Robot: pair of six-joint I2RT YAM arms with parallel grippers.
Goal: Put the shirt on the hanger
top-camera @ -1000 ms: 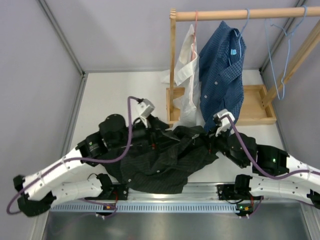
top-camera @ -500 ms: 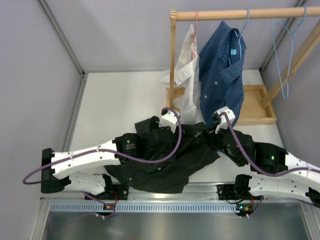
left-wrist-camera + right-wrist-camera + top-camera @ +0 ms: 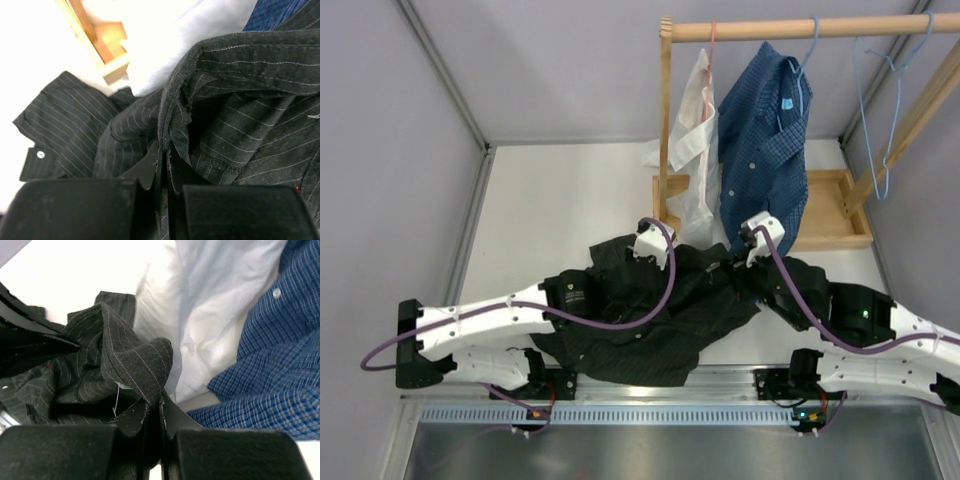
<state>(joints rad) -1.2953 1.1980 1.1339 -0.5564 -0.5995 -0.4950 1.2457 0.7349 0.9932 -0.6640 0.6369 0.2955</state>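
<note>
Near the rack (image 3: 666,150) foot | shirt (image 3: 650,325) heaped on surface (image 3: 560,200) | left claw (image 3: 165,156) has swung in, clenched on a shirt fold; right claw (image 3: 156,407) clenched on another | likely ready to lift toward hanger (image 3: 886,170).

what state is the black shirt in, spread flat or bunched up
Bunched up: the black shirt lies crumpled on the table, folds pinched by the left end effector and right end effector.

The shirt (image 3: 650,325), dark with fine pale stripes, lies crumpled on the table (image 3: 560,200), near its front edge. The hanger (image 3: 867,120), thin and light-blue, hangs from the wooden rail (image 3: 770,29).
</note>
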